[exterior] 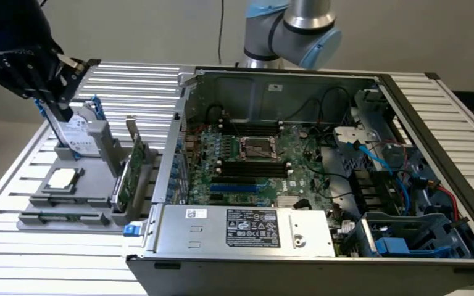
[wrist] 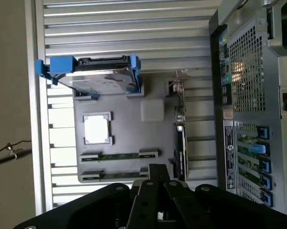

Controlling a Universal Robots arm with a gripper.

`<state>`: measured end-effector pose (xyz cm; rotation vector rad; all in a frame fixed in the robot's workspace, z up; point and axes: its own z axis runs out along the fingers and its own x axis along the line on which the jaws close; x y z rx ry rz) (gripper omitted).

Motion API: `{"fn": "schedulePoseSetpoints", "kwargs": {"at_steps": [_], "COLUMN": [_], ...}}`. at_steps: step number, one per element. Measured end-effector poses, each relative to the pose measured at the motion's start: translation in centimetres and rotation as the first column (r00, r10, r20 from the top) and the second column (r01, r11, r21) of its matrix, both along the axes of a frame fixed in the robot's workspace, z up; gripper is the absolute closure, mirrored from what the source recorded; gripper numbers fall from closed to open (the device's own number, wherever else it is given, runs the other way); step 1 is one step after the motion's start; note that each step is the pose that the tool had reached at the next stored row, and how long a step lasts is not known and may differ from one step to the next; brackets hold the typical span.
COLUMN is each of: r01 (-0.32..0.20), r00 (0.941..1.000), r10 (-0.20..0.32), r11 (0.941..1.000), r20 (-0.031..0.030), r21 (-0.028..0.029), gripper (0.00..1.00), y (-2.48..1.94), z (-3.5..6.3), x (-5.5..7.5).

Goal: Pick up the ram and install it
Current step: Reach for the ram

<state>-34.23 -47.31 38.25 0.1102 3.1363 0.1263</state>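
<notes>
The hand (wrist: 158, 171) hangs above the grey holder (wrist: 127, 129) on the table (wrist: 134, 28), with its fingers pressed together and pinching nothing. The ram (wrist: 116, 175) stands on edge in the holder below the hand, apart from it. A second stick (wrist: 119, 155) stands beside it, and the hard drive (wrist: 98, 78) is farther from the hand.

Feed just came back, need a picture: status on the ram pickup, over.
Gripper shut, empty, high over grey tray. Ram standing on edge in tray, untouched. Nothing covering it.
</notes>
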Motion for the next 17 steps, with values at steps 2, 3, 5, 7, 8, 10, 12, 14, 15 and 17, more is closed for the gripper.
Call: {"fn": "schedulePoseSetpoints", "kwargs": {"at_steps": [2, 3, 5, 7, 8, 10, 12, 14, 15, 17], "r01": [0.0, 0.0, 0.0, 0.0, 0.0, 0.0, 0.0, 0.0, 0.0, 0.0], "r00": [1.0, 1.0, 1.0, 1.0, 1.0, 0.9999, 0.9998, 0.9996, 0.9995, 0.9995], "r10": [0.0, 0.0, 0.0, 0.0, 0.0, 0.0, 0.0, 0.0, 0.0, 0.0], "r11": [1.0, 1.0, 1.0, 1.0, 1.0, 1.0, 1.0, 1.0, 1.0, 1.0], "r20": [-0.0004, -0.0012, -0.0034, -0.0058, -0.0068, -0.0104, -0.0183, -0.0269, -0.0307, -0.0324], "r21": [0.0, 0.0001, 0.0, 0.0, 0.0001, 0.0, 0.0, 0.0001, 0.0, 0.0001], "gripper": [0.89, 0.89, 0.89, 0.89, 0.89, 0.89, 0.89, 0.89, 0.89, 0.89], "y": [-0.29, -0.43, -0.65, -0.88, -0.97, -1.22, -1.58, -1.97, -2.16, -2.33], "z": [-0.17, -0.28, -0.5, -0.72, -0.81, -0.99, -1.18, -1.38, -1.47, -1.53], "x": [-0.4, -0.7, -1.1, -1.5, -1.7, -2.1, -2.2, -2.4, -2.4, -2.6]}}
